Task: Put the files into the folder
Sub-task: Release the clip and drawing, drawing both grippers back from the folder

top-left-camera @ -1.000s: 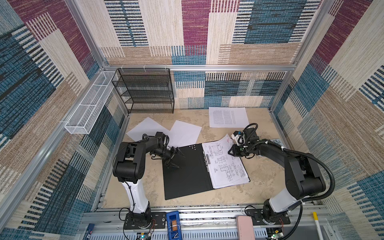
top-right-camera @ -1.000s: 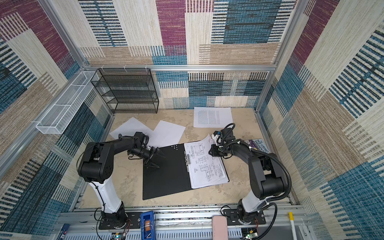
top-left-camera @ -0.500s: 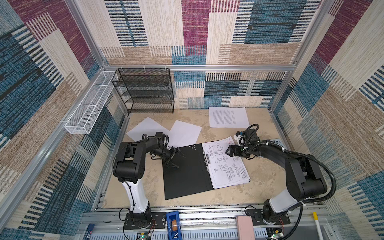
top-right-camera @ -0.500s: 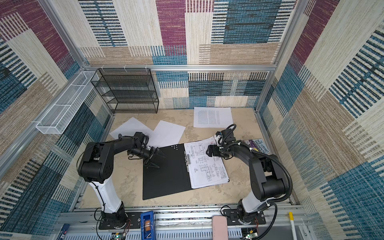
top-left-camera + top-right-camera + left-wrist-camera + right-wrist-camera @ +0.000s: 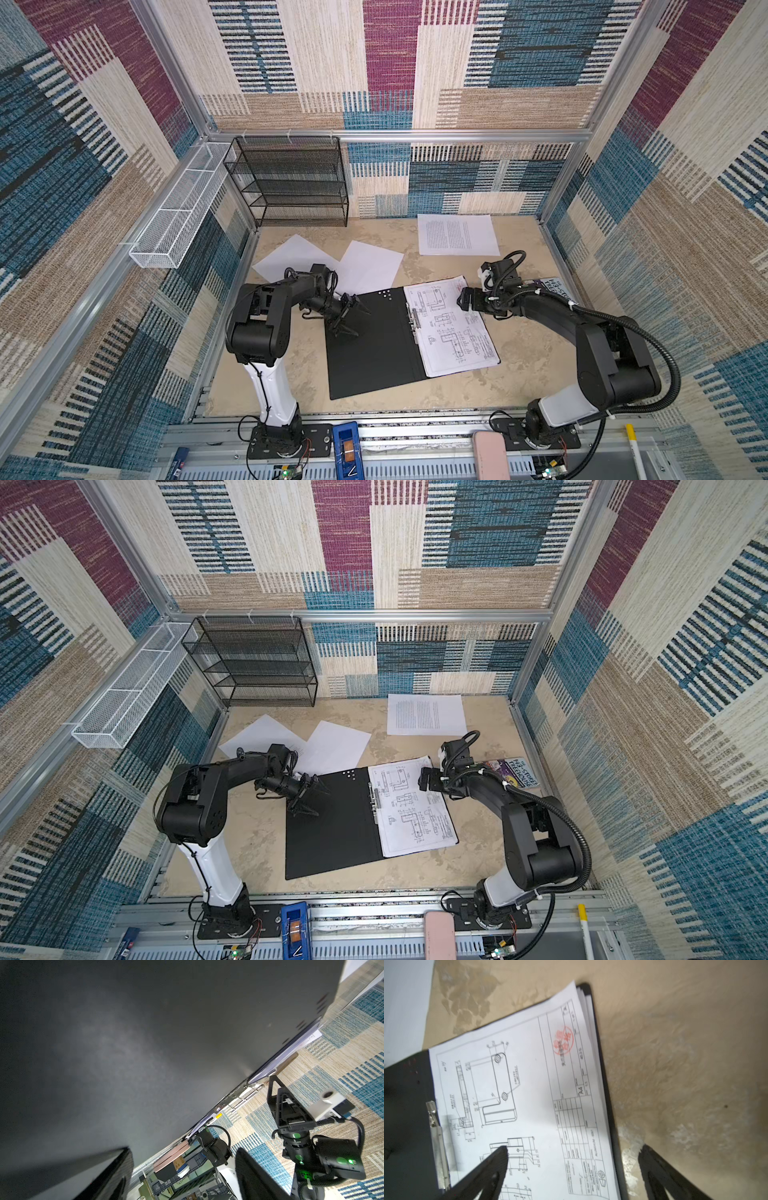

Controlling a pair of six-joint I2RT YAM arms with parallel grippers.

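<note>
1. The folder [image 5: 374, 353] lies open and flat on the table [image 5: 532, 353], black inside up.
2. Its right half holds a stack of files. The top one is a drawing sheet [image 5: 453, 328] with its inner edge at the spine clip [image 5: 413, 318]. I cannot tell whether the clip clamps it.
3. The left gripper [image 5: 361, 322] sits over the left cover near its far left corner. Its fingers are spread with nothing between them, and I cannot tell whether they touch the cover.
4. The right gripper [image 5: 573, 1153] hovers over the stack's far right corner, fingers spread wide and holding nothing. One finger is above the drawing and the other is above bare table past the folder's edge.
5. A book [image 5: 513, 773] lies at the table's right edge, beside the right arm.
6. Two blank sheets [image 5: 295, 262] [image 5: 370, 266] lie just beyond the folder on the left, outside it.
7. A printed sheet [image 5: 457, 235] lies by the far wall, well apart from the folder, to the right of a black rack [image 5: 291, 183].
</note>
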